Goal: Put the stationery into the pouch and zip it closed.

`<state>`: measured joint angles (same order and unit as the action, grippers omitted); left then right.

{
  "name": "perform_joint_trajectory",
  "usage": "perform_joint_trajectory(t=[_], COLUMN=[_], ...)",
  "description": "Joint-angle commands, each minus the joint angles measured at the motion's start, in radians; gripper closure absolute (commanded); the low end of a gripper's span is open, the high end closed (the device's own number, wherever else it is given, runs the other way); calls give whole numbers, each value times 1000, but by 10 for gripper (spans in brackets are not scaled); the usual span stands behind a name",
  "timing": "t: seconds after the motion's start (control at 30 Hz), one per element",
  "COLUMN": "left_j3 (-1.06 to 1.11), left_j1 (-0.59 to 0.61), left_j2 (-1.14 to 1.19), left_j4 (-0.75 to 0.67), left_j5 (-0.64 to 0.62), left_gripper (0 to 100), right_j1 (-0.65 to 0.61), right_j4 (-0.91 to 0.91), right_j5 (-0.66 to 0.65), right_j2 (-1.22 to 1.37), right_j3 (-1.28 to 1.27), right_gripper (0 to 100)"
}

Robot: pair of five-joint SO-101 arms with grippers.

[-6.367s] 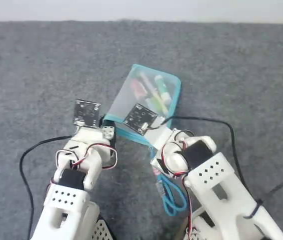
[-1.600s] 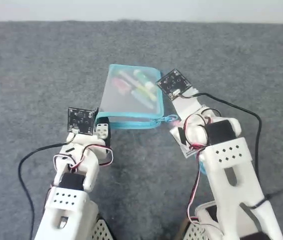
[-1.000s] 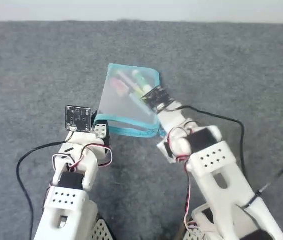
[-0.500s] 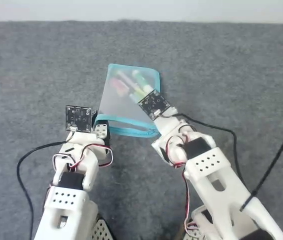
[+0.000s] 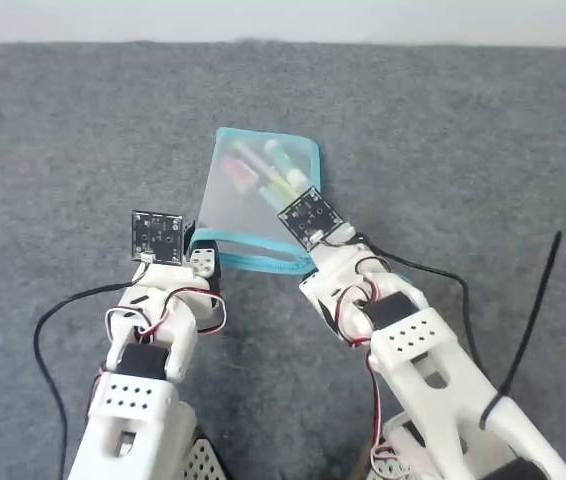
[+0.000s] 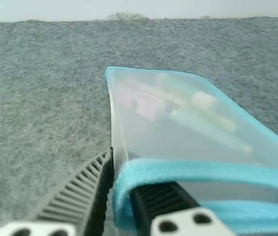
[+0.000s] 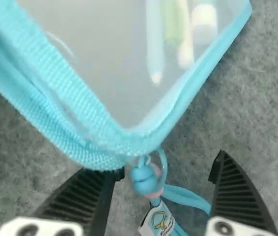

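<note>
Looking at a see-through plastic pouch with teal fabric trim (image 5: pixel 243 215), lying on the grey carpeted table (image 5: pixel 483 130). Already loaded with pink, green and white markers (image 5: pixel 273 170), bunched toward the pouch's far end. So the stuffing step looks done, with the zipping step in hand.

Pinned at the pouch's near-left corner by the left gripper (image 6: pixel 124 194), jaws pressed together on the teal zip band (image 7: pixel 55 113). Over at the pouch's near-right corner, the right gripper (image 7: pixel 167 169), spread wide, straddling the teal zipper pull with its knotted cord and little tag (image 7: pixel 146 179) without clamping it.

Pull parked right at the end of the band, and band edges looking gapped from the left wrist view, so still unzipped.

Next move, just guessing: nip the pull and tug it toward the pinned corner to close the zip, keeping the left pinch firm against sliding.
</note>
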<state>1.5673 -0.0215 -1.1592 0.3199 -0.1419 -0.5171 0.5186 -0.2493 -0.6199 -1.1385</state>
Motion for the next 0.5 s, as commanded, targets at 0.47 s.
perform_joint_trajectory(t=[0.47], left_j3=[-54], left_j1=[-8], left_j2=[-29], left_j4=[2], left_j5=[-12], left_gripper=[989], right_j1=[35], right_j4=[182], right_j5=[-26], right_j2=[-54], right_j3=[123], right_gripper=[992])
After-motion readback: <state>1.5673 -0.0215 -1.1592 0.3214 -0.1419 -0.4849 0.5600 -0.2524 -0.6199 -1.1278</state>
